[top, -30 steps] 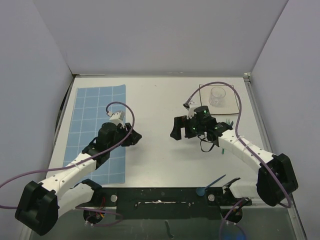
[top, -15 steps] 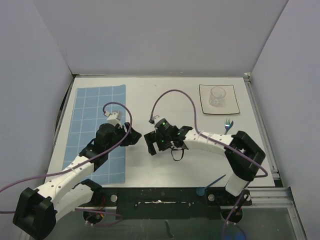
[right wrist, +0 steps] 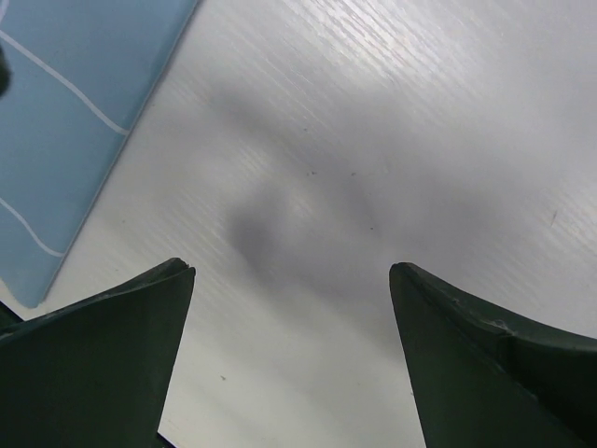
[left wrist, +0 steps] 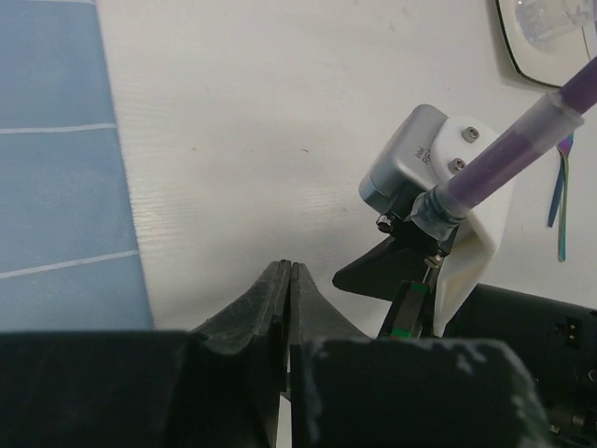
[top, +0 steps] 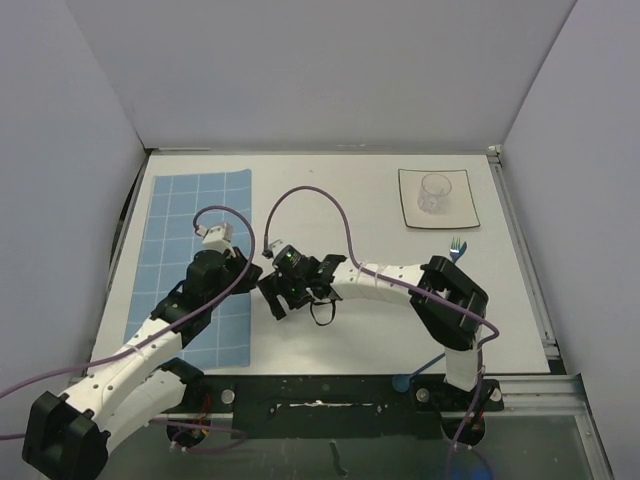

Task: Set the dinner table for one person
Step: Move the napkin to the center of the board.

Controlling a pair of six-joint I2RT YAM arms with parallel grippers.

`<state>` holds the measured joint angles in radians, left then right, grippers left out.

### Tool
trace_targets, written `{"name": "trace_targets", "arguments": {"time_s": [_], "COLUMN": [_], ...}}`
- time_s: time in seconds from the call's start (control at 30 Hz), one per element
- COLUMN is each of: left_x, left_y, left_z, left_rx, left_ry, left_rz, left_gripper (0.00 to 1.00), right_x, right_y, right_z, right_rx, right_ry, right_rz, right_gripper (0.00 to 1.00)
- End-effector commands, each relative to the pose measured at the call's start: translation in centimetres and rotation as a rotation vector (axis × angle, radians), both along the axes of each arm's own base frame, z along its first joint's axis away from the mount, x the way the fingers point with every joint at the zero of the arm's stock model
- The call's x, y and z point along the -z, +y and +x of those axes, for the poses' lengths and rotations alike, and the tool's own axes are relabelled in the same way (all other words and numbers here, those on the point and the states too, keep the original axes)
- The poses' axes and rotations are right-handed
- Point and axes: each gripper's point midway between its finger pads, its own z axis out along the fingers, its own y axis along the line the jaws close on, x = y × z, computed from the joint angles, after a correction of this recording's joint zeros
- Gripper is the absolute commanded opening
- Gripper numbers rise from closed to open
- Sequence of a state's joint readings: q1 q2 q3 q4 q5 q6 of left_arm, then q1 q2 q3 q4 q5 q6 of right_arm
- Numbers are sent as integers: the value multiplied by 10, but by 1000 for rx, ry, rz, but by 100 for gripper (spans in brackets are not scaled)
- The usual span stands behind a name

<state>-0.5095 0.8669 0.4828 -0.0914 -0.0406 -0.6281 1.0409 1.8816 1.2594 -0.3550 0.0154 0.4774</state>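
Note:
The dinner table (top: pixel 330 200) is a white tabletop with a blue grid placemat (top: pixel 195 225) on its left side. My left gripper (left wrist: pixel 289 267) is shut, its jaws pressed together with nothing seen between them, and it hovers over bare table just right of the placemat (left wrist: pixel 56 187). My right gripper (right wrist: pixel 290 271) is open over bare table (right wrist: pixel 392 131), and the placemat's corner (right wrist: pixel 65 112) lies to its left. In the top view the two grippers, left (top: pixel 256 277) and right (top: pixel 272 300), are close together by the placemat's right edge.
A square white plate (top: pixel 437 198) holding a clear glass cup (top: pixel 434 190) stands at the back right. A fork (top: pixel 456 247) lies in front of it. A blue spoon (top: pixel 420 368) rests at the near edge. Purple cables loop above both arms.
My right arm has swept left from near the plate to the middle of the table, beside the placemat. My left gripper has gone from open to shut and shifted slightly.

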Motion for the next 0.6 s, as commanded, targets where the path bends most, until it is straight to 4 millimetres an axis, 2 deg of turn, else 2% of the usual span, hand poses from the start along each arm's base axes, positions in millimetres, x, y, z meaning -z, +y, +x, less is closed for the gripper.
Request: {"name": "trace_targets", "arguments": {"time_s": [0.0,0.03,0.07,0.1,0.13,0.17,0.2,0.27,0.57], "left_x": [-17,-17,-17,-16,-17,-19,-20,-27,-32], "left_y": [20,27,34,42,50,57,64,71,86], "left_z": [4,3,1,-3,-6,-8,-12,-16,-26], "left_rx": [-133,-162,-193,-222,-253,-286,-320,-342,-398], "left_ry": [-28,-27,-29,-18,-18,-17,-17,-40,-68], "left_rz": [-2,4,14,28,40,44,46,40,18], "left_gripper": [0,0,4,15,37,68,92,97,97], "right_x": [-22,-21,-20,-19,-18,-17,-16,-16,-26], "right_y": [34,38,41,45,48,51,54,60,89], "right_z": [3,2,1,-1,-1,-2,-2,-3,2], "right_rx": [-34,-42,-51,-61,-66,-70,-74,-81,-116], "right_ry": [-37,-36,-36,-35,-33,-23,-15,-9,-9], "right_rz": [79,81,80,79,78,80,86,100,141], "right_gripper": [90,90,91,92,93,93,94,94,94]}}
